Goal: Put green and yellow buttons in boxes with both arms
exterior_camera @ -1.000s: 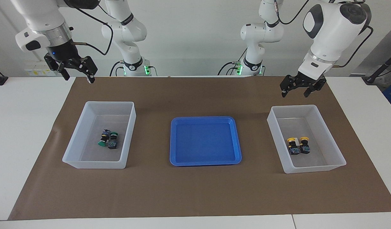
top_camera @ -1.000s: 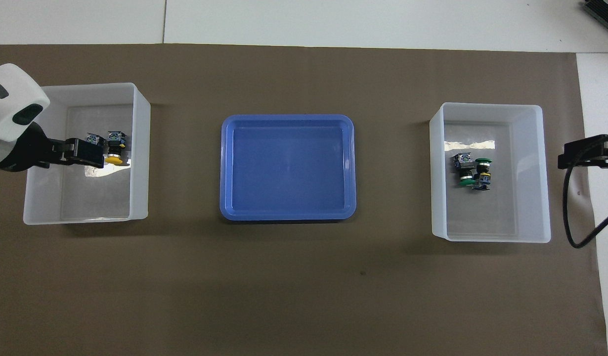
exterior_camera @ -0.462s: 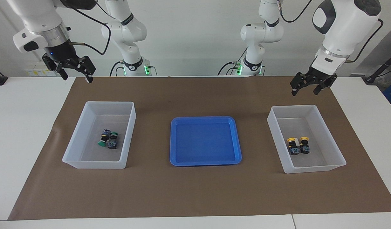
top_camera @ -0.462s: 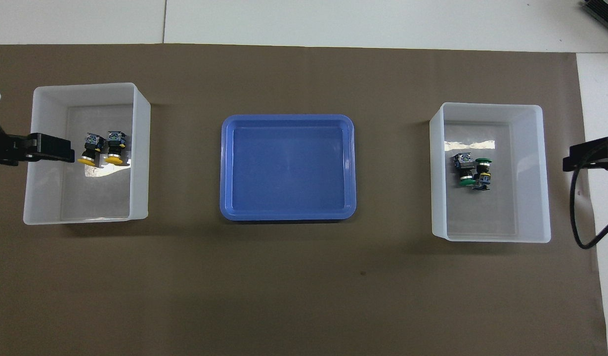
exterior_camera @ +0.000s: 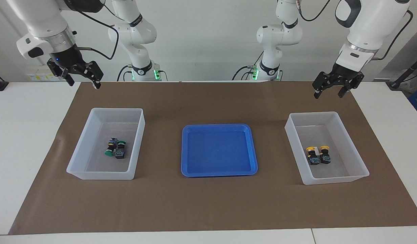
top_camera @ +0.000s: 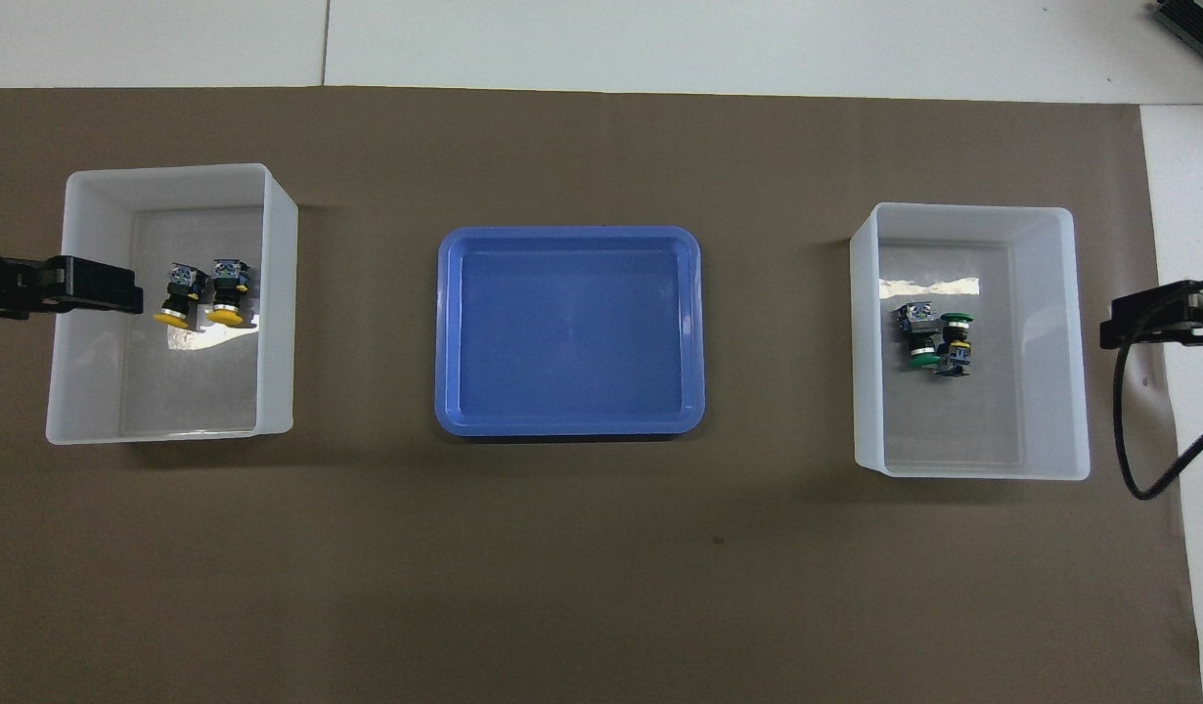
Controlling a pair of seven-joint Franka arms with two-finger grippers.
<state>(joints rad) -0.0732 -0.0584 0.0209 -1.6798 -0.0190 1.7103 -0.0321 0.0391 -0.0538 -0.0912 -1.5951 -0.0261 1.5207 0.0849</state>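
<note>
the tabletop (exterior_camera: 32, 142) is white and carries a wide brown mat (exterior_camera: 208, 203) that takes up most of its surface. on the mat, the blue tray (exterior_camera: 219, 128) sits in the middle with nothing in it, and a translucent white box stands at each end. the box toward the right arm's end (exterior_camera: 93, 175) holds the two green buttons (exterior_camera: 114, 149), lying on their sides and touching each other on its floor. the box toward the left arm's end (exterior_camera: 330, 180) holds the two yellow buttons (exterior_camera: 318, 154), side by side and just touching, with their yellow caps pointing toward the robots. the right end effector (exterior_camera: 80, 72) hangs in the air high over its own end of the tabletop, clear of the box, its fingers spread wide and holding nothing. the left end effector (exterior_camera: 334, 84) hangs likewise high over its end, above and apart from the box with the yellow buttons, its fingers also spread wide and empty. in the overhead view only the dark tips of both show at the frame's sides.
</note>
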